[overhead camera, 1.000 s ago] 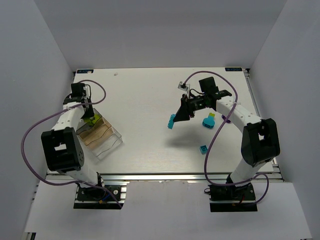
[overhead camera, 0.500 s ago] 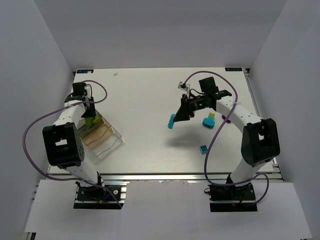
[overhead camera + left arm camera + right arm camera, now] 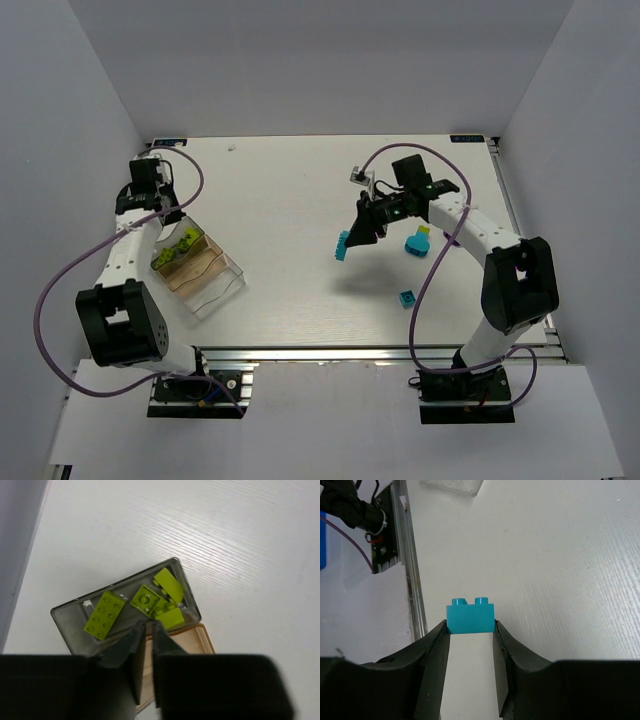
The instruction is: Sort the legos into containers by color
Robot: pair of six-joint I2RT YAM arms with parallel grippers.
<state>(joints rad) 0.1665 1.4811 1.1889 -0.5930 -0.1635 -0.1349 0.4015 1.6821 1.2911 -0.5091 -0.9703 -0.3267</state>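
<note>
Right gripper [image 3: 470, 630] is the one with a job in hand: it holds a cyan lego [image 3: 470, 617] up in the air over the middle of the bench [image 3: 280, 200], well apart from the box [image 3: 215, 285].

I think the sorting is partly done. A few lime green legos [image 3: 105, 615] lie together in the end part of the box, the part nearest the back of the bench. From above, the other parts of the box look like they have nothing in them. On the bench near the right arm sit a round cyan lego [image 3: 417, 244] and a small cyan lego [image 3: 407, 298]. A bit of lime green shows just behind the round one. I cannot pick out any purple legos for sure. So the cyan ones have yet to go in, and maybe more.

The right gripper is partly open, just as wide as the brick. One finger presses on each side of it, and the studs poke up past the tips.

Left gripper [image 3: 147, 627] hangs over the box, above the green legos. Its fingers are pressed almost together, and nothing is between them.
</note>
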